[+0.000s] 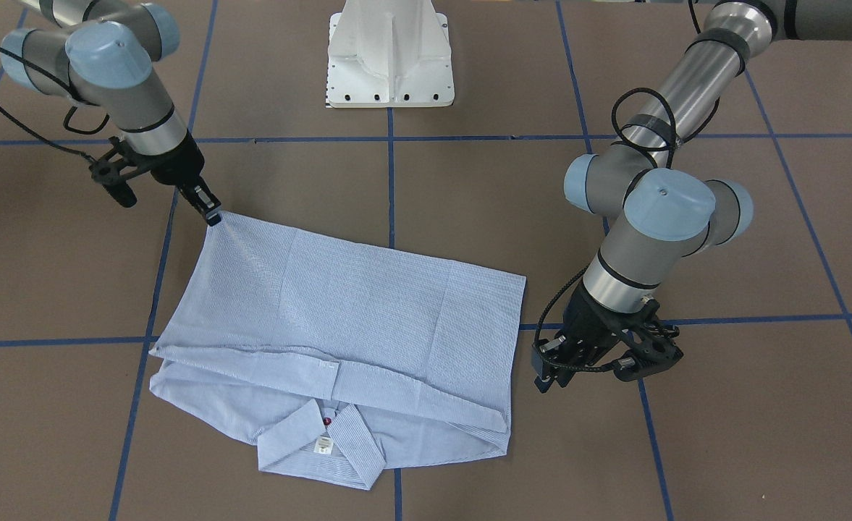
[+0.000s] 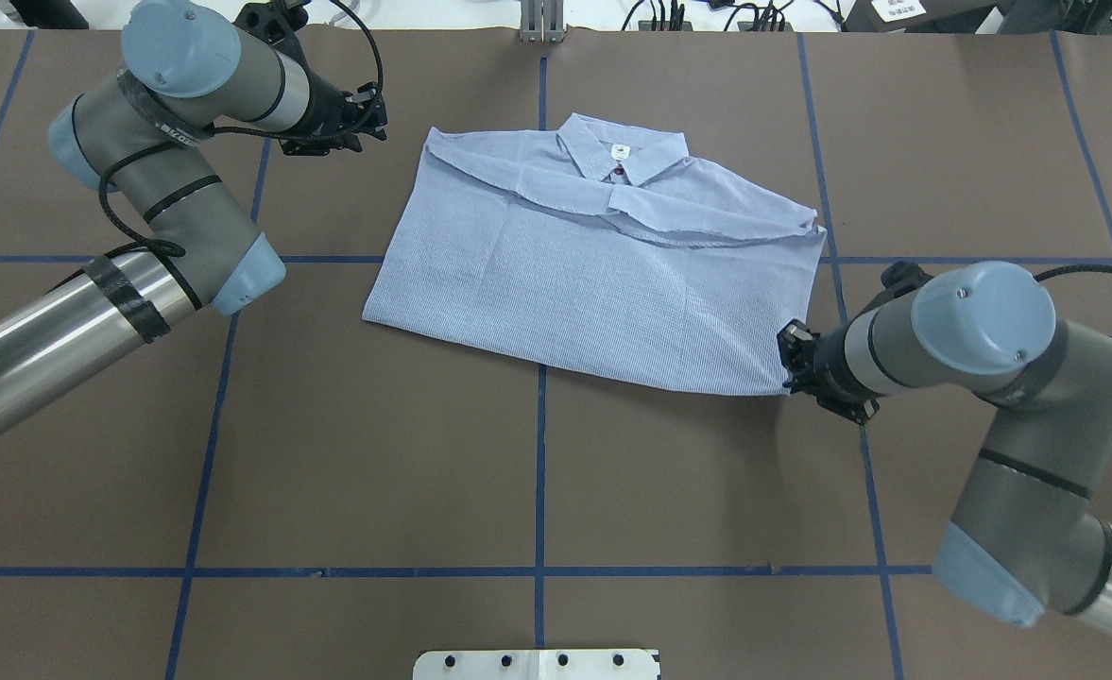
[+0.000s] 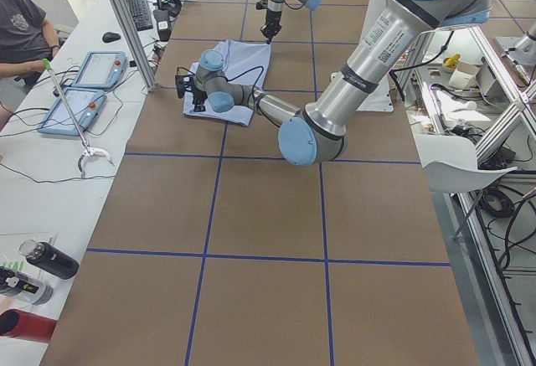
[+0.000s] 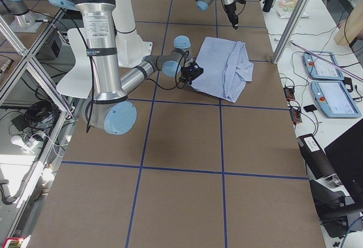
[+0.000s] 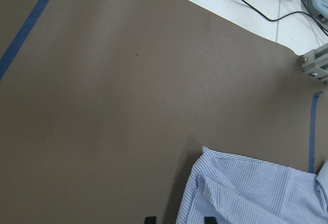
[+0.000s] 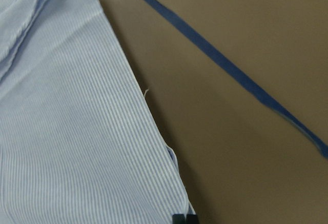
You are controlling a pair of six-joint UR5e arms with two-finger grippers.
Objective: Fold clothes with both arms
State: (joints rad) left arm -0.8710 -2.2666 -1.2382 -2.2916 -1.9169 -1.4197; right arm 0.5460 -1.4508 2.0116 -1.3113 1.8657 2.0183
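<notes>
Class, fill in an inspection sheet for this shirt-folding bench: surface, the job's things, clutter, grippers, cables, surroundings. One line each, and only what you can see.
Surface: brown table with a blue tape grid.
Job's things: striped shirt lying partly folded, with its collar and neck label showing.
Clutter: nothing seen.
Grippers: right gripper shut on a shirt corner. Left gripper open, its fingers apart at the shirt's collar-end corner.
Cables: black cables loop along both arms, none on the shirt.
Surroundings: white pedestal. The side bench holds tablets and bottles, with a seated person.
</notes>
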